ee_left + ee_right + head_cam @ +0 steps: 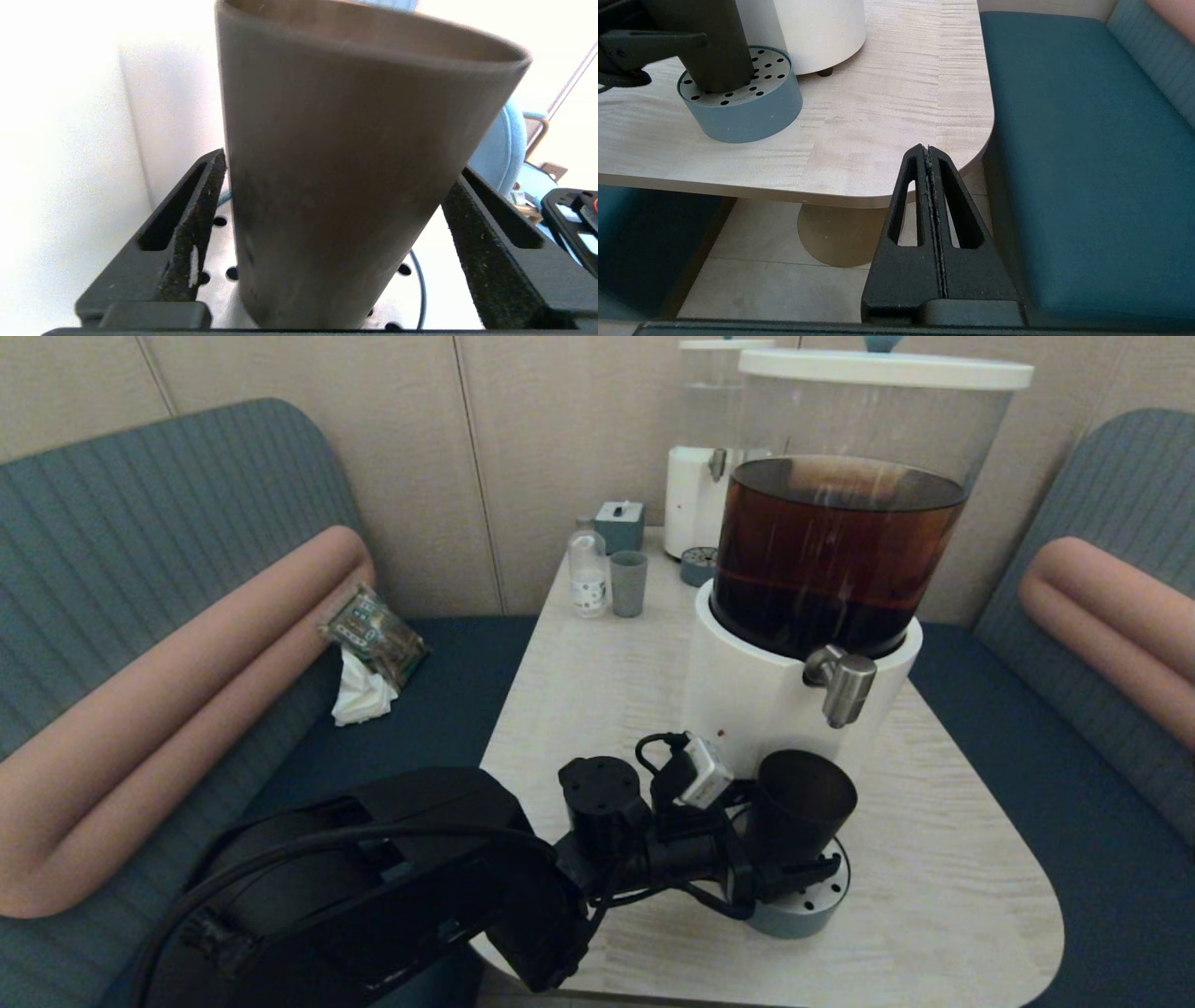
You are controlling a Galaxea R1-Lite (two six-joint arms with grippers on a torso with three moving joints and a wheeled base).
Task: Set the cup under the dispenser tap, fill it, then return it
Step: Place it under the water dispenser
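Figure: the placing step, at release. You had the cup (801,803) standing upright on the perforated grey-blue drip stand (822,901), which sat near the front edge of the table (943,896), just in front of the white base of the dispenser (775,695). The dispenser tap (843,683) hung above the cup; from the head view its spout appeared to fall over the far right part of the rim, though whether it was truly centred could not be told. Your left gripper (780,868) was low around the cup's lower half with its jaws spread wide; in the left wrist view a visible gap separated each finger (198,219) from the cup's wall, so the cup stood on its own and was not held. Your right gripper (930,186) was parked off the table's front right corner, above the floor, its fingers pressed together on nothing. Judged from this, the cup was set down and filling had not begun. The next move called for drawing the left gripper back clear of the cup without nudging it, then reaching up to work the tap; a brushed cup could slide out from under the spout.
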